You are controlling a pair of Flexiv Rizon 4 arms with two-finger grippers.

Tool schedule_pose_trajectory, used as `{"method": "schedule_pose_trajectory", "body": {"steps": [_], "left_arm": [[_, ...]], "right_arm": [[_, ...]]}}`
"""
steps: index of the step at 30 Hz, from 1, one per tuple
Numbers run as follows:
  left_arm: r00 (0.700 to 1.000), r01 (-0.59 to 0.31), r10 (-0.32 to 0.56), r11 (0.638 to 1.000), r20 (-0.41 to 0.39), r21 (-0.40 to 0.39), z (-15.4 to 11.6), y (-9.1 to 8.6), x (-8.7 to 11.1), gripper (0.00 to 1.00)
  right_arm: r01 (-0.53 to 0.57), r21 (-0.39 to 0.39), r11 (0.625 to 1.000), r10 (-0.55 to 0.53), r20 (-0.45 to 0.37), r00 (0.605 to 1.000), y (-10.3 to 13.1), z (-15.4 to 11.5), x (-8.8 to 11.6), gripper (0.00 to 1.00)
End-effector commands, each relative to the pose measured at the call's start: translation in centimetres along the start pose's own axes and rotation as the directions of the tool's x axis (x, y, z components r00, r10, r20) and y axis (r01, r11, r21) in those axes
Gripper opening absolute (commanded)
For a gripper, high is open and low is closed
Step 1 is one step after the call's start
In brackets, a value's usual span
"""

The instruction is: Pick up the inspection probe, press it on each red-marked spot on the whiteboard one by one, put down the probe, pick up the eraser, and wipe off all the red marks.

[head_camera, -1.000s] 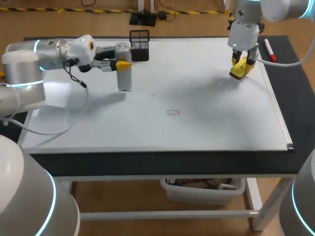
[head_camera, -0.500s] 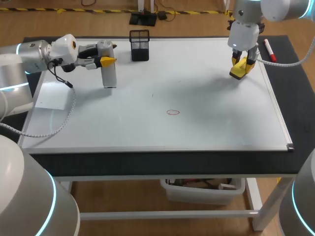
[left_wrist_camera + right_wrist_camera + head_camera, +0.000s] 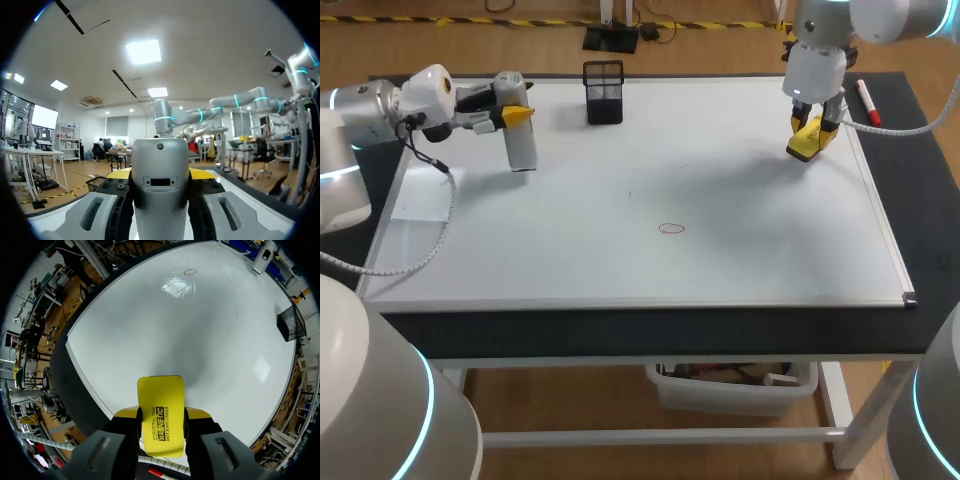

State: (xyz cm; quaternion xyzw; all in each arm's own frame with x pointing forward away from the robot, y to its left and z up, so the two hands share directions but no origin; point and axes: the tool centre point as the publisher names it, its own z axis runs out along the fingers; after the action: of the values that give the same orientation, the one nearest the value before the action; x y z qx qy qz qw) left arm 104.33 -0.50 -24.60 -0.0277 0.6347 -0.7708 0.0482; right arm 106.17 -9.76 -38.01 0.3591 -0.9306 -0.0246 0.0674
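My left gripper point(image 3: 518, 115) is clamped on the grey inspection probe point(image 3: 522, 148), which hangs tip-down near the far left corner of the whiteboard point(image 3: 750, 260) — whether its tip touches the board I cannot tell. My right gripper point(image 3: 809, 137) grasps the yellow eraser point(image 3: 160, 415) by its two sides near the far right corner. One red mark point(image 3: 671, 228), a small oval, lies mid-board, well apart from both tools.

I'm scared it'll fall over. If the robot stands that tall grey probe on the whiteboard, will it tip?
Maybe. The probe looks tall and narrow, so standing on end it could tip from a nudge. It seems stiff: it hangs straight below the left gripper without bending. The whiteboard looks smooth, so it might slide too.
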Motion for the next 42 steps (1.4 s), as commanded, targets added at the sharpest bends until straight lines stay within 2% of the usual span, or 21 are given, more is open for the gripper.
{"method": "schedule_pose_trajectory", "body": {"steps": [1, 5, 15, 25, 32, 34, 37, 42], "left_arm": [[1.000, 0.003, -0.003, 1.000, 0.000, -0.001, -0.4, 0.0, 0.4, 0.00], [1.000, 0.003, -0.003, 1.000, 0.000, -0.001, -0.4, 0.0, 0.4, 0.00], [1.000, 0.003, -0.003, 1.000, 0.000, -0.001, -0.4, 0.0, 0.4, 0.00], [1.000, 0.003, -0.003, 1.000, 0.000, -0.001, -0.4, 0.0, 0.4, 0.00], [1.000, 0.003, -0.003, 1.000, 0.000, -0.001, -0.4, 0.0, 0.4, 0.00], [1.000, 0.003, -0.003, 1.000, 0.000, -0.001, -0.4, 0.0, 0.4, 0.00], [1.000, 0.003, -0.003, 1.000, 0.000, -0.001, -0.4, 0.0, 0.4, 0.00], [1.000, 0.003, -0.003, 1.000, 0.000, -0.001, -0.4, 0.0, 0.4, 0.00]], "right_arm": [[0.001, 0.002, 1.000, -0.001, -0.004, 1.000, -0.1, -0.1, 0.0, 0.00], [0.001, 0.002, 1.000, -0.001, -0.004, 1.000, -0.1, -0.1, 0.0, 0.00], [0.088, 0.030, 0.996, -0.087, -0.030, 0.996, 4.0, 0.0, -2.1, 0.00], [0.215, 0.081, 0.973, -0.213, -0.032, 0.976, 9.9, -0.9, -4.0, 0.00], [0.301, 0.064, 0.952, -0.300, -0.024, 0.954, 14.3, 0.2, -5.3, 0.00], [0.329, 0.067, 0.942, -0.326, -0.043, 0.944, 15.7, 0.7, -5.8, 0.00], [0.368, 0.100, 0.924, -0.356, -0.120, 0.927, 17.9, 1.2, -6.3, 0.00], [0.423, 0.094, 0.901, -0.413, -0.111, 0.904, 20.8, 1.5, -7.1, 0.00]]}}
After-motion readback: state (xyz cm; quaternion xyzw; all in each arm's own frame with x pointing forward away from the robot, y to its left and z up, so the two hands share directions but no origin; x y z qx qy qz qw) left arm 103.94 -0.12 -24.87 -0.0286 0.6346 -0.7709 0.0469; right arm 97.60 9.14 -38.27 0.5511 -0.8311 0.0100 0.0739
